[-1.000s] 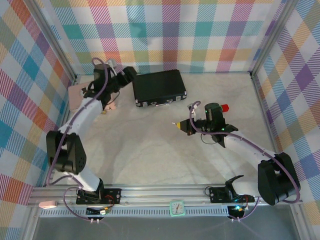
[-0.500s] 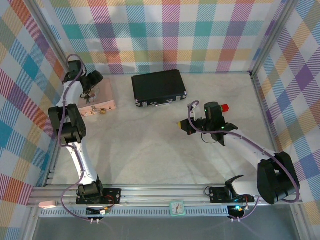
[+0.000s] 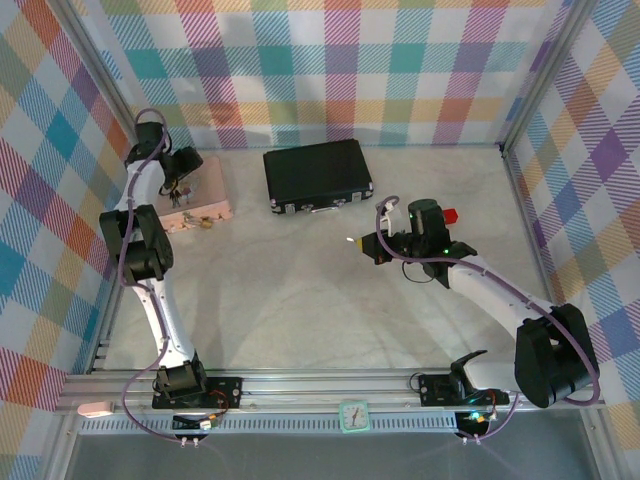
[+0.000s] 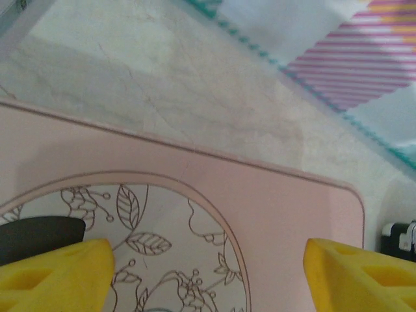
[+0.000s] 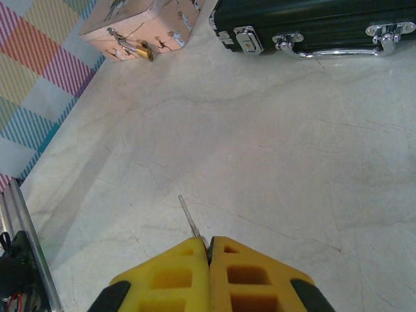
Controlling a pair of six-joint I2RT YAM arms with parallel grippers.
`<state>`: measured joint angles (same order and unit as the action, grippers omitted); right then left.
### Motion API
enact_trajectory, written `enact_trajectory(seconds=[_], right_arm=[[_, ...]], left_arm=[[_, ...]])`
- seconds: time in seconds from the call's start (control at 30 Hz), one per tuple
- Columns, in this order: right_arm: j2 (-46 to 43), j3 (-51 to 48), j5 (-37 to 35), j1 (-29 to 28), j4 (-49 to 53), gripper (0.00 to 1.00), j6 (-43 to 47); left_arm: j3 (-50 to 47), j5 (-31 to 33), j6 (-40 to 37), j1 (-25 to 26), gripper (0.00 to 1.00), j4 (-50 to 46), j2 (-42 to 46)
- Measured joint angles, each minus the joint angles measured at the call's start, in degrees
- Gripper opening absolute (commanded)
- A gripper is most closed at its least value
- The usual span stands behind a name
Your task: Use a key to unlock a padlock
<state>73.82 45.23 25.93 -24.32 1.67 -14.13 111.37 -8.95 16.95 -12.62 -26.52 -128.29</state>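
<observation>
Right wrist view: the right gripper (image 5: 209, 250) is pinched tight on the key (image 5: 190, 218), blade projecting forward, evidently to be offered to the padlock (image 5: 142, 51), which hangs on the near side of the pink box (image 5: 156, 16) at far left, well apart. Key head is buried between the pads. The left gripper (image 4: 208, 273) stands wide over the box lid, grasping nothing, probably ready to steady it; the keyhole is too small to make out.

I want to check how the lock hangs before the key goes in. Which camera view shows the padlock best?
Right wrist: the padlock hangs clearly on the pink box front. Top external gives it as a speck; left wrist faces the box's lid.
</observation>
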Motion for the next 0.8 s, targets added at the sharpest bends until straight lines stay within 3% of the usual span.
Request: enact_trajectory(seconds=[0.27,0.47,0.6,0.8], right_arm=[[0.0,0.0,0.5,0.0,-1.0,0.0,-0.8],[-0.1,-0.5,0.9,0.0,-2.6,0.0,-1.3],[-0.1,-1.6,1.4,0.0,-3.4,0.0,-1.5],[-0.2,-4.2,1.9,0.0,-5.2,0.0,-2.4]], left_arm=[[-24.7,1.4,4.5,2.2,0.75,14.3,14.1],[-35.2,4.7,8.1,6.6,0.72,20.8,20.2],[-40.7,9.2,13.1,11.6,0.72,22.4,24.2],[-51.4,17.9,25.6,23.2,0.73,24.8,32.9]])
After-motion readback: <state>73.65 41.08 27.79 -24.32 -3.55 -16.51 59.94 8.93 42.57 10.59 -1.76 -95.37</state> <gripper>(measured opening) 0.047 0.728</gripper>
